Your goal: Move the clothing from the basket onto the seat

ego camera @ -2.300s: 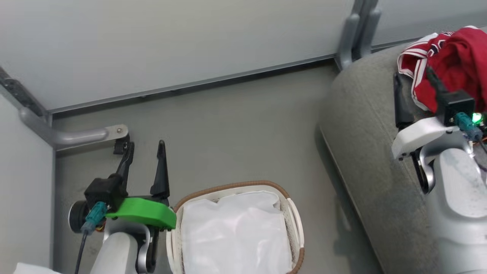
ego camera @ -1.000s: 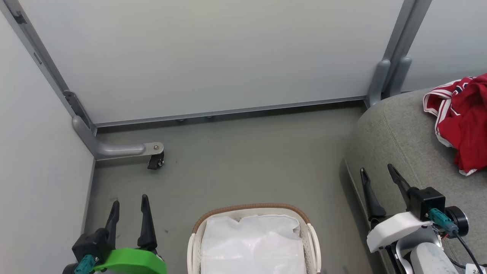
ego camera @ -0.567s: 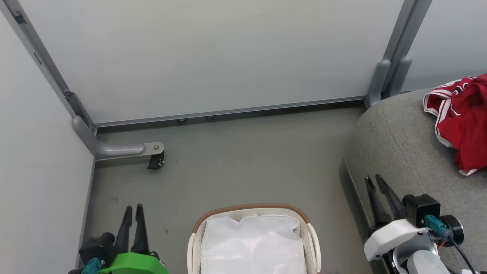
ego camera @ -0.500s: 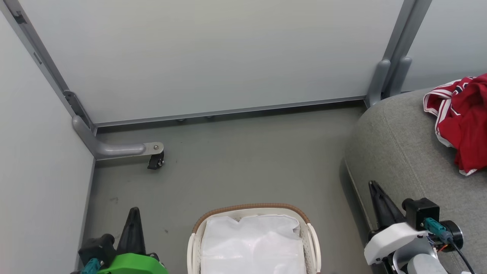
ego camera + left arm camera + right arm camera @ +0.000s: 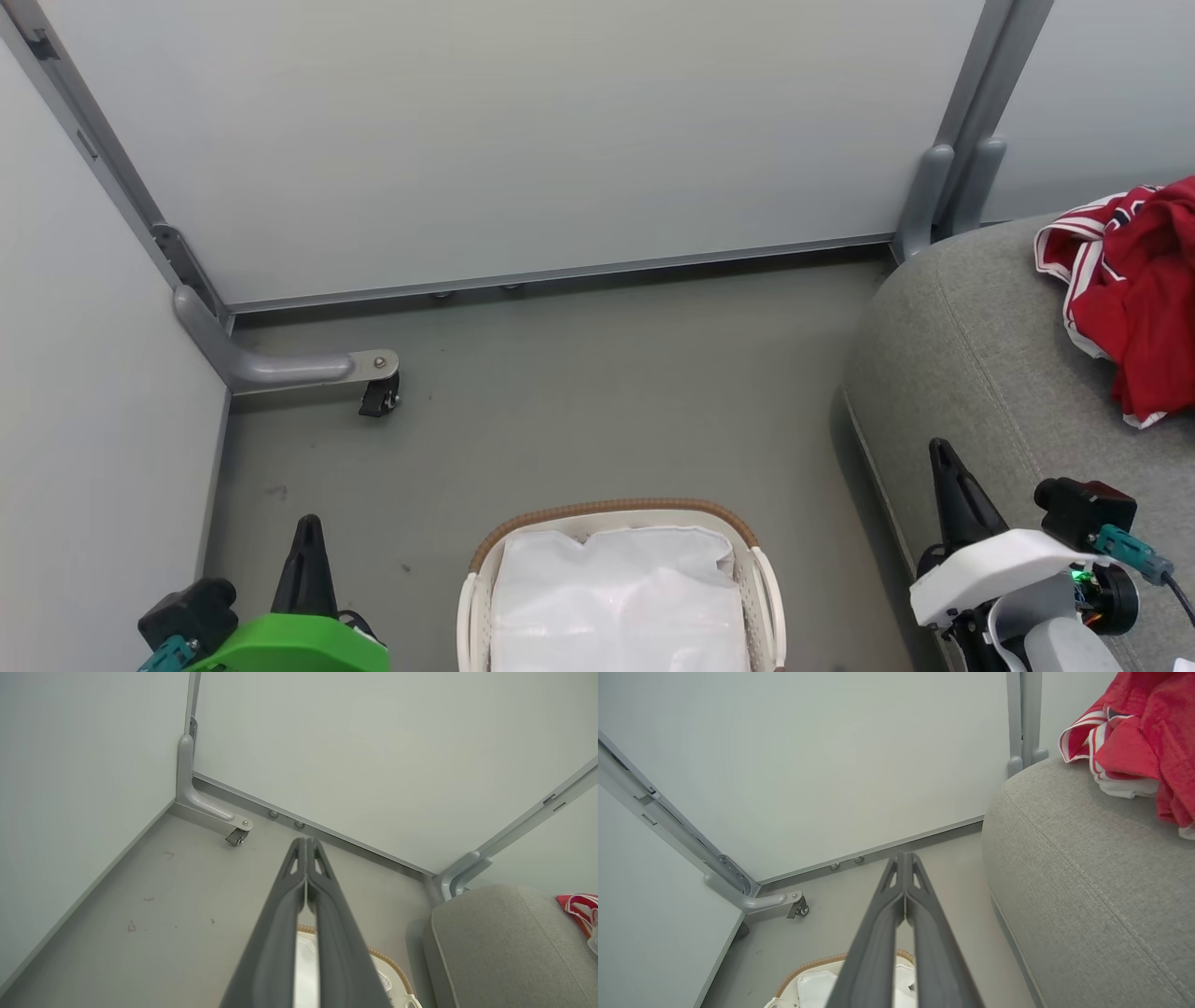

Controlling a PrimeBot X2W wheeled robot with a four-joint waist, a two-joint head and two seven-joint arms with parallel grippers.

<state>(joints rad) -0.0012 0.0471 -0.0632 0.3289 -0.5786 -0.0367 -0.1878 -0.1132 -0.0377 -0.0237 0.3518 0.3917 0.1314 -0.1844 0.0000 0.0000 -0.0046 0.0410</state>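
Closed since a second ago: left pincer (image 5: 304, 537), 8 o'clock, fingers together, empty; right pincer (image 5: 941, 462), 4 o'clock, likewise together, empty. Basket (image 5: 611, 511), 6 o'clock, between them, white liner (image 5: 616, 597) inside. Clothing (image 5: 1134, 299), 3 o'clock, heaped on seat (image 5: 971, 373), well apart from basket.

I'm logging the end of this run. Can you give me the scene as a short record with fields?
clothing: red heap lying on the seat
basket: on the floor, white liner inside, no red fabric visible
left gripper: shut, empty
right gripper: shut, empty
task: looks done
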